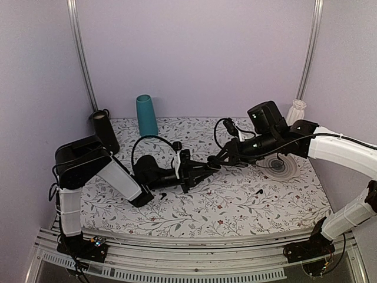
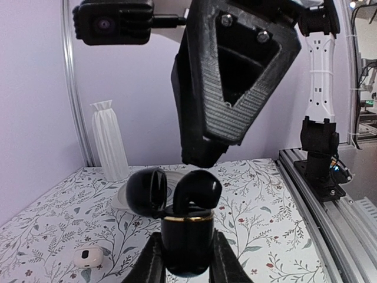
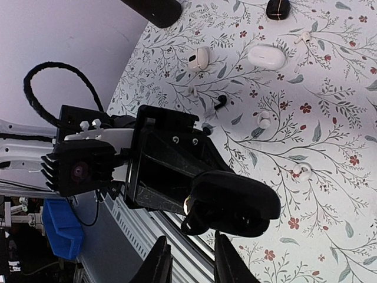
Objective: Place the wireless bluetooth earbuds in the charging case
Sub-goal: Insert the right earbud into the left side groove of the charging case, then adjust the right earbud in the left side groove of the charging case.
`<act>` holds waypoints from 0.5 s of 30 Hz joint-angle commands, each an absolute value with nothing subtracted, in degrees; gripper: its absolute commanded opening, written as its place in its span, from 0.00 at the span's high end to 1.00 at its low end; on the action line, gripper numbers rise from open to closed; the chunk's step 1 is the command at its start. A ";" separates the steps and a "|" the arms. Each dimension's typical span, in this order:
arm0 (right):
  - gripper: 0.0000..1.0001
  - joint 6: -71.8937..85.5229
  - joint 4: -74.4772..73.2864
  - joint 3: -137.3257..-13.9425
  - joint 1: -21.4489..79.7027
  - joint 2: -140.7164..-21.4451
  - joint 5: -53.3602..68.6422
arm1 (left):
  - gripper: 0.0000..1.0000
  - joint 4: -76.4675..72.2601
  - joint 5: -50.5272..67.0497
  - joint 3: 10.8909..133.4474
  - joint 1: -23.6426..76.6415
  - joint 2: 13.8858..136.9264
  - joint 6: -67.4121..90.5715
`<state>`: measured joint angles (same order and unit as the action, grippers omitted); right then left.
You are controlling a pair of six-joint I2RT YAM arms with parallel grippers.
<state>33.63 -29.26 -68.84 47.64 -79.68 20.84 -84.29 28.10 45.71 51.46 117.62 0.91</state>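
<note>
My left gripper (image 2: 187, 259) is shut on the glossy black charging case (image 2: 187, 242) and holds it upright above the table, lid (image 2: 144, 191) swung open to the left. One black earbud (image 2: 197, 187) stands in the case, its stem inside and its rounded head sticking out. My right gripper (image 2: 203, 156) hangs just above that earbud; in its own view its fingers (image 3: 158, 262) are apart with nothing between them, just short of the case (image 3: 241, 203). In the top view both grippers meet mid-table (image 1: 217, 164). A second black earbud (image 1: 259, 191) lies on the cloth to the right.
White cases (image 3: 266, 56) (image 3: 199, 59), a smaller black case (image 3: 278, 7) and several white earbuds (image 3: 264, 118) lie on the flowered cloth. A white vase (image 1: 296, 110), a plate (image 1: 278, 165), a teal cylinder (image 1: 146, 115) and a black speaker (image 1: 105, 130) stand at the back.
</note>
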 commanded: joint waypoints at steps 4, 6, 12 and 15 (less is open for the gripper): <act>0.75 34.85 -29.67 -71.79 48.85 -81.73 18.02 | 1.00 -82.07 28.34 46.23 50.82 114.48 0.55; 0.75 34.90 -30.08 -72.14 49.04 -82.18 17.74 | 1.00 -81.91 28.30 46.23 50.84 114.35 0.48; 0.76 35.07 -30.94 -72.95 49.25 -83.51 17.06 | 1.00 -81.90 28.61 46.06 50.89 114.25 0.53; 0.79 34.95 -31.64 -73.66 49.45 -83.91 16.44 | 1.00 -81.85 28.64 45.90 50.87 114.04 0.55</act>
